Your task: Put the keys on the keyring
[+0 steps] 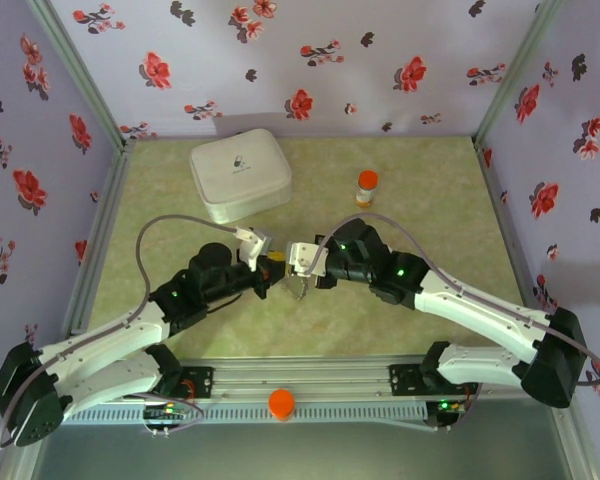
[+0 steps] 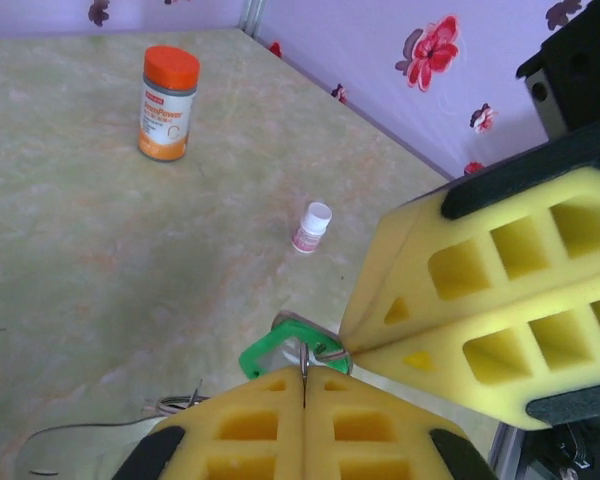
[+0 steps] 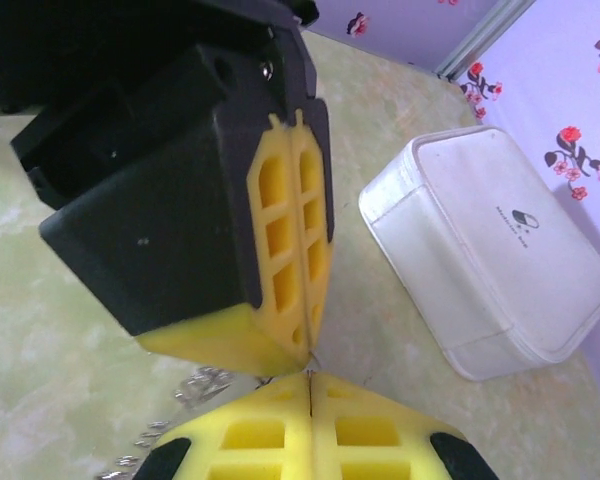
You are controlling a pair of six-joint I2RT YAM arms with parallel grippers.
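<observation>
as left gripper (image 2: 303,378) and right gripper (image 2: 348,346) clamp shut at the green key (image 2: 268,352) — one tug apart could fling it off the keyring (image 3: 202,380).

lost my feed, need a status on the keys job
Left tool and right tool both shut, tip to tip. Green key at the meeting point; keyring hanging below. Pill bottle, small vial stand apart.
</observation>
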